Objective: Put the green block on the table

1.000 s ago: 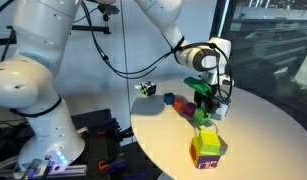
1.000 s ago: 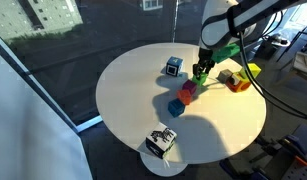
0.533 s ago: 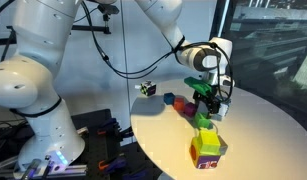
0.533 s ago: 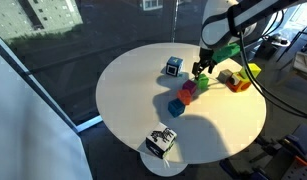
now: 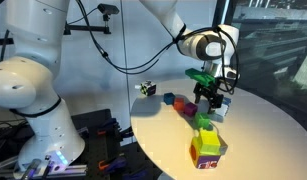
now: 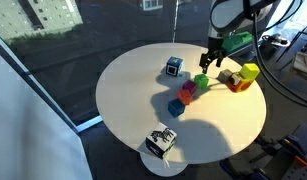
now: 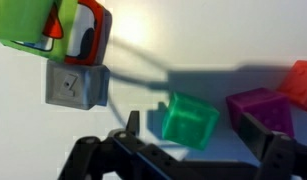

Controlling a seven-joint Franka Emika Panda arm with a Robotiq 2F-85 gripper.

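Wrist view showed the green block resting flat on the table, throwing its own shadow. It lay in the gap between the two fingers and a little beyond their tips, and neither pad appeared to touch it. The gripper stood with its jaws spread wide and held nothing. In both exterior views it hung just above the block, with clear air under the tips.

On the gripper's right-finger side a purple block sat just beside the green one, with what looked like a thin gap between them. A red block lay further out the same way. Off past the left finger stood a grey cube, and beyond that was the multicoloured cube.

By these pictures the placing looked all but done, and the step in hand was judged to be the getaway. Done well, it would call for a straight lift along the gripper's own axis with the jaws kept wide, so that no pad dragged the cube. No sideways swing should begin until the tips were above every neighbour. The main risk was the right finger clipping the purple block, which would nudge the row.
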